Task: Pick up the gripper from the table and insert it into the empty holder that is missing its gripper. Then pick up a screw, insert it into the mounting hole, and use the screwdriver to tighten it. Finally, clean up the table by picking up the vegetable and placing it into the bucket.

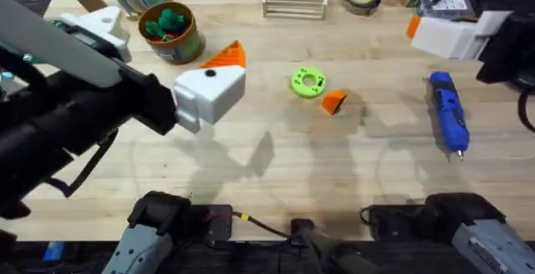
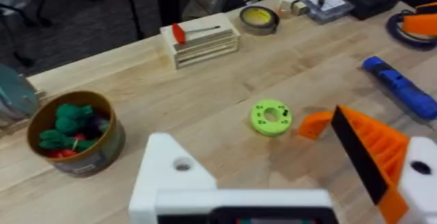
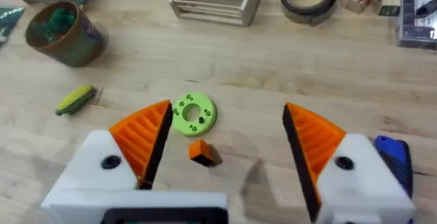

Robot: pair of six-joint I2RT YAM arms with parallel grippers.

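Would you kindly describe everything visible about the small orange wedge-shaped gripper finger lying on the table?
The small orange plastic wedge-shaped gripper finger lies loose on the light wooden table, just beside the round bright-green ring disc; whether they touch is unclear. It looks matte and solid, with a dark face on one side in the right wrist view. Neither arm holds it.

Your arms are black, and each pincer (image 3: 222,149) has white blocks with a dark screw hole and orange ribbed pads, except one bare block on the left pincer.
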